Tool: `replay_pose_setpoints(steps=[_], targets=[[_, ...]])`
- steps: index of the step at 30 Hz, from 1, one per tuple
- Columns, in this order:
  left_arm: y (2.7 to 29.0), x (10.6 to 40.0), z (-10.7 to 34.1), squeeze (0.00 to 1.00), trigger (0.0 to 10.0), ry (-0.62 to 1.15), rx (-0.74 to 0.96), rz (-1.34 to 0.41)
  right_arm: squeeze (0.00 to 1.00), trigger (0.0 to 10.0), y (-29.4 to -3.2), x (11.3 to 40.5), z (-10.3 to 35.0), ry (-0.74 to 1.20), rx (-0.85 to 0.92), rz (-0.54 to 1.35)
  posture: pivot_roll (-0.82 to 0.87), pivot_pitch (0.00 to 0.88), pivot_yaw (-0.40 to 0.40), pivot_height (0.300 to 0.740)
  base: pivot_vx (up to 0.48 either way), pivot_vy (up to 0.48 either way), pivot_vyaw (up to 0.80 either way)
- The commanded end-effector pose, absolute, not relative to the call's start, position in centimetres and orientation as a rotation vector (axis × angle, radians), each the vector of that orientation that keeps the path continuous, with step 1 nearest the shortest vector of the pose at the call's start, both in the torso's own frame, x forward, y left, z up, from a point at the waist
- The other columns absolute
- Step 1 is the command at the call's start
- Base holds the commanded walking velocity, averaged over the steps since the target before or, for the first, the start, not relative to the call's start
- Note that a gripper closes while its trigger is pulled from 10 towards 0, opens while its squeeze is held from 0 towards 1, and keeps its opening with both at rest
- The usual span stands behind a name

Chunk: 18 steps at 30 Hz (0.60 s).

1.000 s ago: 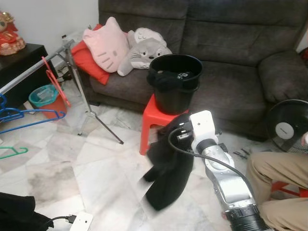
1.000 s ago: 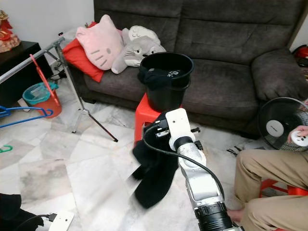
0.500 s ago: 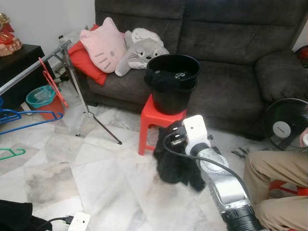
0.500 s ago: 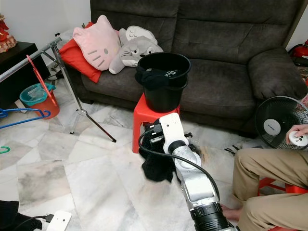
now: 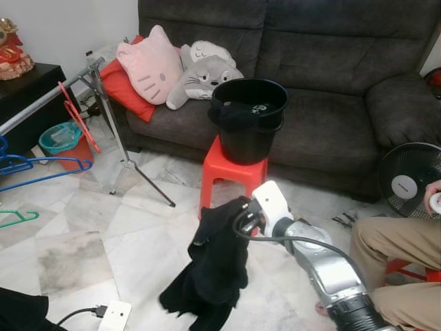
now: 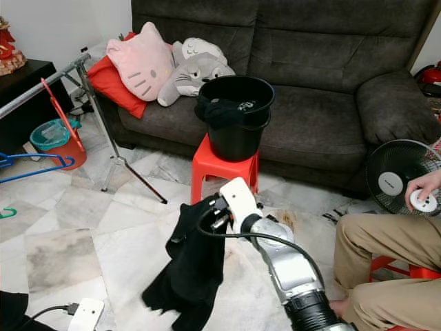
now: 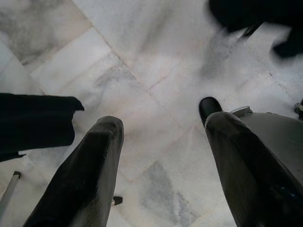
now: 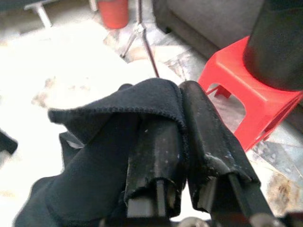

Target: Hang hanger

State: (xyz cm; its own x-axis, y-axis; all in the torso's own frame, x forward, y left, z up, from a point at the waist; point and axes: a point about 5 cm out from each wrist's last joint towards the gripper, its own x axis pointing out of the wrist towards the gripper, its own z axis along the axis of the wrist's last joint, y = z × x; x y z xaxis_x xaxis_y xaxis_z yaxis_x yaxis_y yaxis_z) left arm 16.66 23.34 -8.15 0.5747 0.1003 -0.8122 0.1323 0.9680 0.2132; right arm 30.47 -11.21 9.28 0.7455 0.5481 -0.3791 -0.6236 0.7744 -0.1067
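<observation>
On the left, a red hanger point(image 5: 77, 116) hangs on the metal rail point(image 5: 48, 98), with a blue hanger point(image 5: 38, 169) and a green hanger point(image 5: 17, 218) nearer the floor. The left tool point(image 7: 161, 156) hangs above the marble floor point(image 5: 117, 227), fingers spread and holding nothing. The right tool point(image 8: 182, 137) is clamped on a black garment point(image 5: 210, 269) that dangles before the red stool point(image 5: 231, 169). The white print in the black bucket point(image 5: 249, 117) is unreadable.

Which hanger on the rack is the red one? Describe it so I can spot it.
Left of the dark sofa runs a slanted metal rail on a tripod. The red hanger hangs from it, above the teal bucket; the blue hangers hang further left.
</observation>
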Motion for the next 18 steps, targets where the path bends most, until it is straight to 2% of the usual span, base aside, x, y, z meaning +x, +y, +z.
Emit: replay_pose_setpoints(steps=[1, 5, 9, 14, 18], targets=[[23.4, 16.3, -8.3, 0.00, 10.0, 0.978, 0.247, -0.015, 0.00, 10.0, -10.7, 30.8, 10.3, 0.295, -0.249, 0.699, -0.12, 0.000, 0.007, 0.740, 0.000, 0.000, 0.00], [23.3, 16.2, -8.4, 0.00, 10.0, 0.980, 0.242, -0.016, 0.00, 10.0, -10.6, 30.8, 10.5, 0.291, -0.250, 0.751, -0.12, 0.000, 0.007, 0.740, 0.000, 0.000, 0.00], [23.3, 16.2, -8.4, 0.00, 10.0, 0.983, 0.234, -0.017, 0.00, 10.0, -10.1, 30.1, 10.5, 0.299, -0.268, 0.909, -0.11, 0.000, 0.005, 0.740, 0.000, 0.000, 0.00], [23.3, 16.3, -8.3, 0.00, 10.0, 0.991, 0.229, -0.029, 0.00, 10.0, -10.6, 29.5, 10.3, 0.322, -0.387, 1.066, -0.11, 0.000, 0.009, 0.740, 0.000, 0.000, 0.00], [23.2, 16.5, -8.3, 0.00, 10.0, 0.993, 0.219, -0.048, 0.00, 10.0, -11.0, 29.4, 10.5, 0.338, -0.418, 1.144, -0.11, 0.000, 0.006, 0.740, 0.000, 0.000, 0.00]])
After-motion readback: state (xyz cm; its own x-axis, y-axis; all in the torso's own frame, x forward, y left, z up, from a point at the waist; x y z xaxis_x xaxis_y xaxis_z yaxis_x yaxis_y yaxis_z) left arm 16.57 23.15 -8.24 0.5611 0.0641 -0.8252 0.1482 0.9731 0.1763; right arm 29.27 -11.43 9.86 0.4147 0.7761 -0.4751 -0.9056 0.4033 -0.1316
